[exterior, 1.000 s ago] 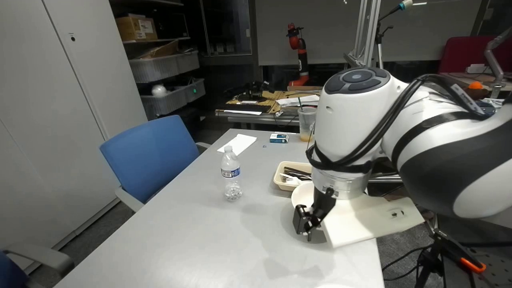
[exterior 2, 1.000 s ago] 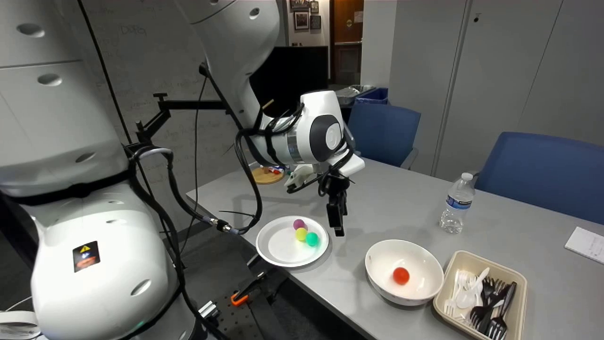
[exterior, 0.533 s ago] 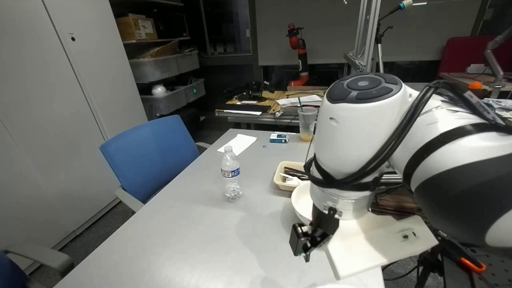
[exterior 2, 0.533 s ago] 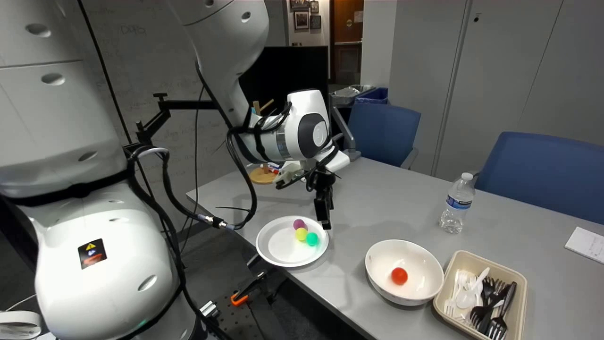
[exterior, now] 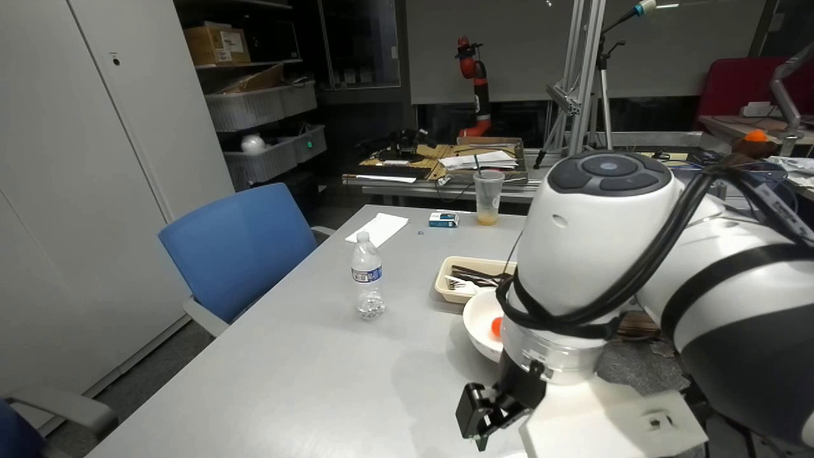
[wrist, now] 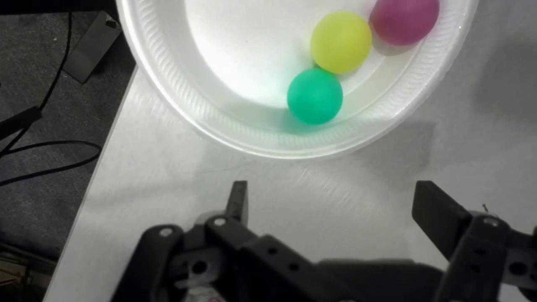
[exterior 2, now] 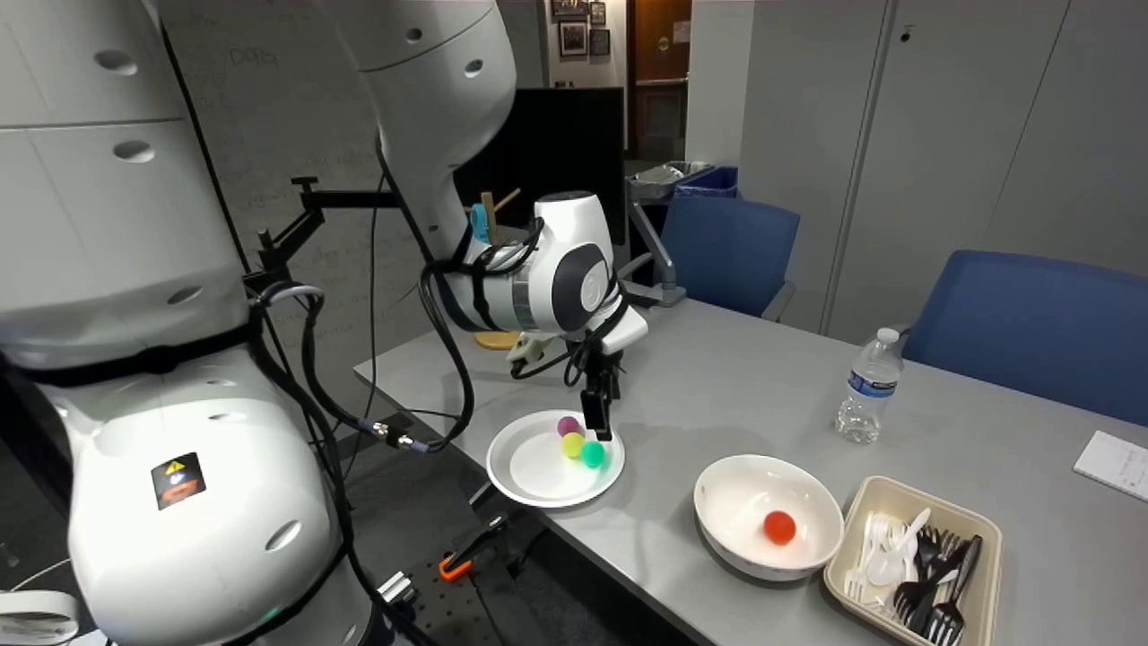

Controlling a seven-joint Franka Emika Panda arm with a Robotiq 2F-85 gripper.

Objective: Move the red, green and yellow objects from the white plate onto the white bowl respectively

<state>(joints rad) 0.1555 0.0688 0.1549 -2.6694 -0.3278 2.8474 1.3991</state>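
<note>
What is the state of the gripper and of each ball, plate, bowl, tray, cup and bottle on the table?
Gripper: open, holding nothing.
White bowl: upright, not empty.
Red ball: inside the bowl.
White plate: upright, not empty.
Green ball: on the plate.
Yellow ball: on the plate.
Purple ball: on the plate.
Beige tray: open, cutlery inside.
Clear cup: upright, some liquid inside.
Water bottle: upright, capped.
</note>
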